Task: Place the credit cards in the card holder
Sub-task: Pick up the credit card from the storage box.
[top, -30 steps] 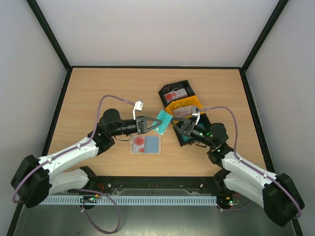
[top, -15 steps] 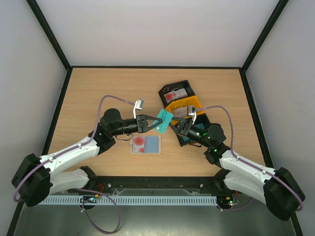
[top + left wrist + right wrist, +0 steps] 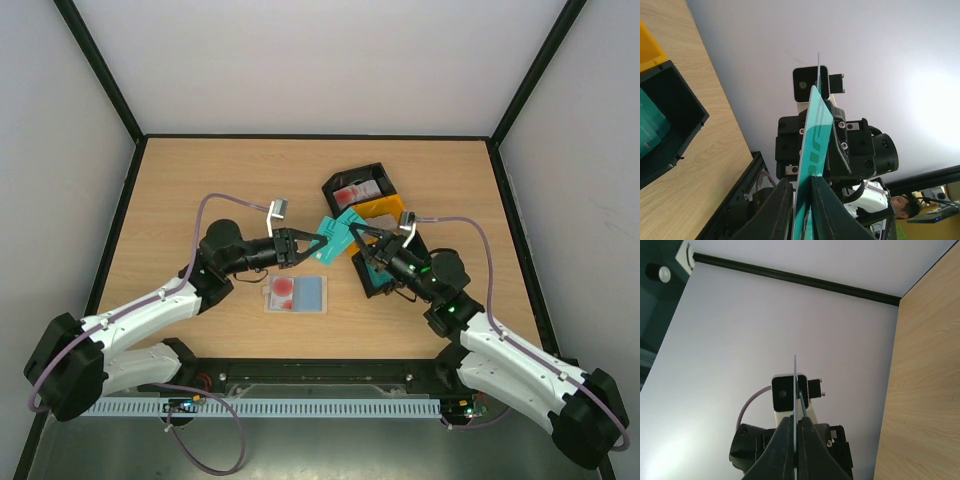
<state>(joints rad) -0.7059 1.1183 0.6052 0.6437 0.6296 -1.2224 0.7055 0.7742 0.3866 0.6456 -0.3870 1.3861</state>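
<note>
From the top camera we saw a wooden table (image 3: 200,200) boxed in by pale walls (image 3: 320,60) and a black frame (image 3: 100,60). The holder (image 3: 296,293) lay open and flat at 6 o'clock from the left gripper (image 3: 306,247), apart from it. Three bins sat right of centre: a far black bin (image 3: 330,188) with white-and-red cards (image 3: 352,193), an orange bin (image 3: 388,208) touching it at 5 o'clock, and a near black bin (image 3: 370,290) partly under the right arm. The left gripper was slightly open around a teal card (image 3: 325,246) sticking out toward 3 o'clock. The right gripper (image 3: 358,238) pinched a second card (image 3: 347,222), also teal, reaching toward 10 o'clock. The cards met above the table; we could not tell whether they touched.

From the left wrist, the table (image 3: 690,50) ran down the left side and pale wall filled the rest. The near black bin (image 3: 675,115) sat at 9 o'clock. The teal card (image 3: 815,125) rose from between the fingers (image 3: 782,200), leaning toward 1 o'clock, the fingers slightly apart around it. The second card (image 3: 818,60) showed as a thin line above its top.

From the right wrist, we saw wall, a frame strip (image 3: 790,277) at 12 o'clock and table (image 3: 925,365) at 3 o'clock. The second card (image 3: 795,375) stood edge-on, rising toward 12 o'clock from fingers (image 3: 807,440) closed against it.
</note>
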